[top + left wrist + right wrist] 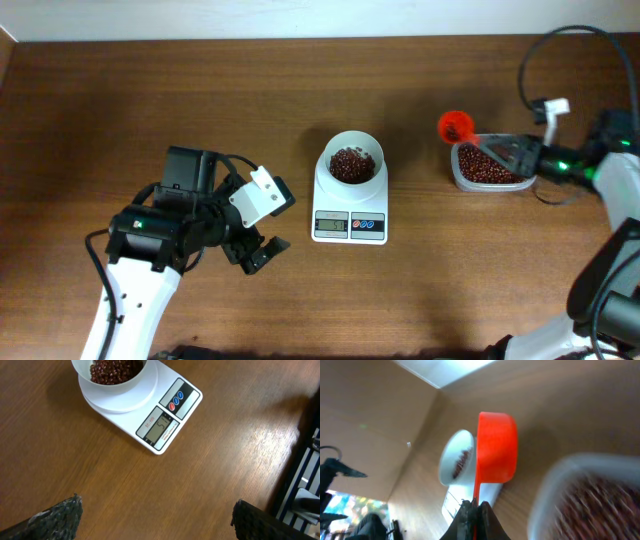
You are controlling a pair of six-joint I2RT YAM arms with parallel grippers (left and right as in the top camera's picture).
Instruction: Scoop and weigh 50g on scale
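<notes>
The red scoop point(456, 126) is held by its thin handle in the right claw point(475, 510), whose jaws are pinched tight on it. It is poised at the far left edge of the clear tub point(487, 172), to the right of the scale point(350, 215). A heap of beans point(352, 165) is already lying in the bowl point(352, 137) on the scale. The display point(160, 427) is lit, but its digits cannot be read with certainty, and whether the scoop is loaded cannot be told. If a full load were tipped in, the target would probably be overshot, since the bowl's floor is already well covered and beans are not easily taken back out. A spill onto the tabletop point(200, 90) between tub and bowl could be caused by the scoop pivoting in so narrow a pinch. The scale could also be nudged by the scoop's rim and the reading upset. The left claw point(258, 250) is spread wide and empty, near and to the left of the scale.
</notes>
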